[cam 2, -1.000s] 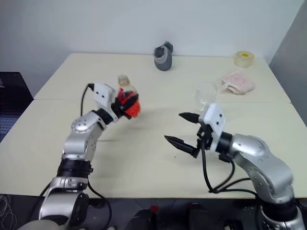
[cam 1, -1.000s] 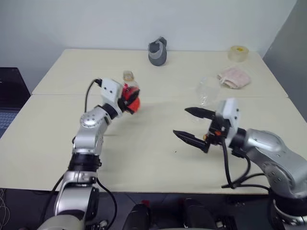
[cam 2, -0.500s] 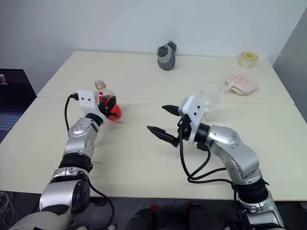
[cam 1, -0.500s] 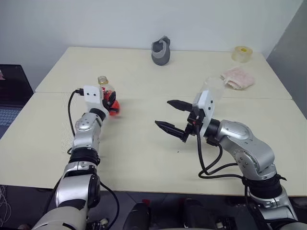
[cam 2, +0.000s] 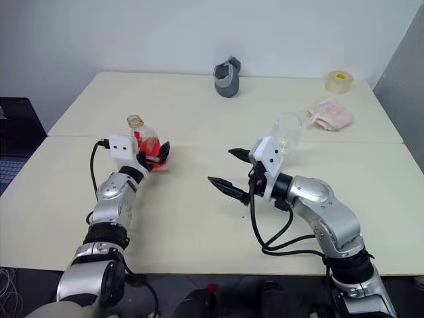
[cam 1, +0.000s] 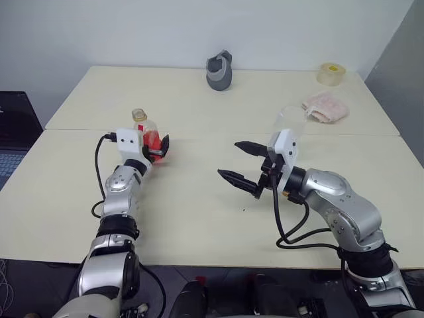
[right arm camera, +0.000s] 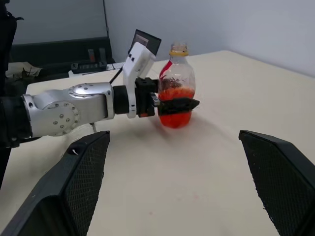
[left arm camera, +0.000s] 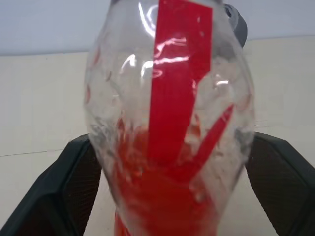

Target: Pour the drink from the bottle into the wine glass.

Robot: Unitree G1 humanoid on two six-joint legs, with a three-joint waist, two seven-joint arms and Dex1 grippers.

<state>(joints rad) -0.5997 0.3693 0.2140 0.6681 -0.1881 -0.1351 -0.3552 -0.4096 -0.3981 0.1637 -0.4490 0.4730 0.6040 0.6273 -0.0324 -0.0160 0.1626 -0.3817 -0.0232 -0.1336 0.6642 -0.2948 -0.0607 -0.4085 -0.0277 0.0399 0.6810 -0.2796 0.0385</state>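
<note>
Two joined panels form the bench [cam 1: 199, 218], open between arms | right pincer [cam 1: 244, 164] spread wide, empty, hiding wine glass [cam 1: 286, 122] stem | bottle [cam 2: 147, 140] upright at bench's left, drink [right arm camera: 173, 112] low inside | left pincer [cam 2: 154, 152] fingers flank it, wide apart; contact unclear

The bottle [left arm camera: 170, 123] is clear, glossy plastic, crinkled, with a smooth red label. The wine glass [cam 2: 286, 130] is clear and shiny. The desk [cam 1: 199, 212] is matt and smooth. A pink cloth [cam 1: 324, 107] looks soft. Black fingers [right arm camera: 83, 172] show a fine textured grid.
</note>
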